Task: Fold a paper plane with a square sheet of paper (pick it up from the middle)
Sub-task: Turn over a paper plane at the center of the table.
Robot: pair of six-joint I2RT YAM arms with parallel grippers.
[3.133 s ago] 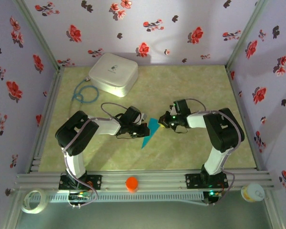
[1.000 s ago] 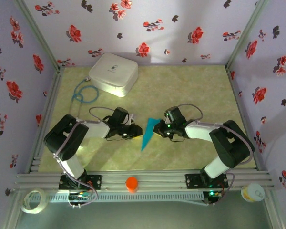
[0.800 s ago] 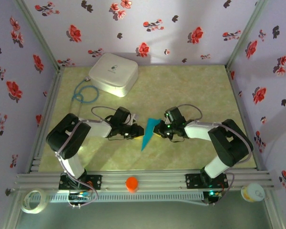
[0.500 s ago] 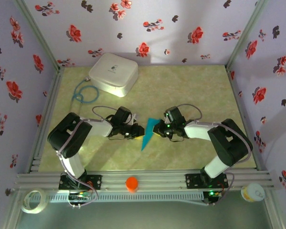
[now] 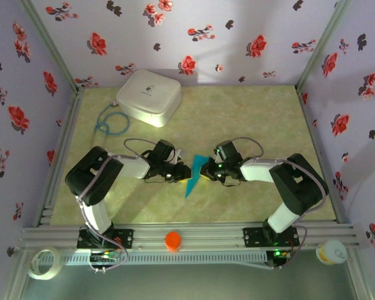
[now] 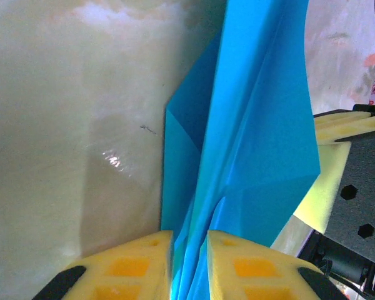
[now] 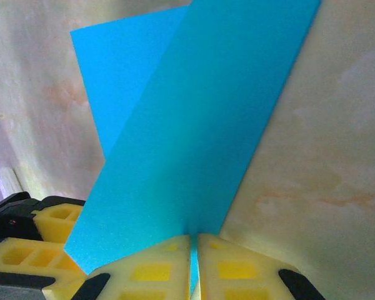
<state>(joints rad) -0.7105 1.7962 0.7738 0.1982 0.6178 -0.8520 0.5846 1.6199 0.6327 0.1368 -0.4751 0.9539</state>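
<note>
Since a second ago the left claw (image 5: 180,172) has crept slightly rightward onto the paper plane (image 5: 193,175). The right claw (image 5: 209,172) has barely shifted since then, though three seconds back it sat further up and right. This reads as a two-sided hold being settled for a late crease; that is my judgement only.

The plane sits at the centre of the overhead frame, between the claws, point toward the bottom.
- **Left wrist view:** yellow fingers nearly together, several blue layers loose in the slit.
- **Right wrist view:** fingers slightly parted at one flat edge.

The paper is bright turquoise, unmarked, with sharp lengthwise folds and layers fanning slightly apart.
</note>
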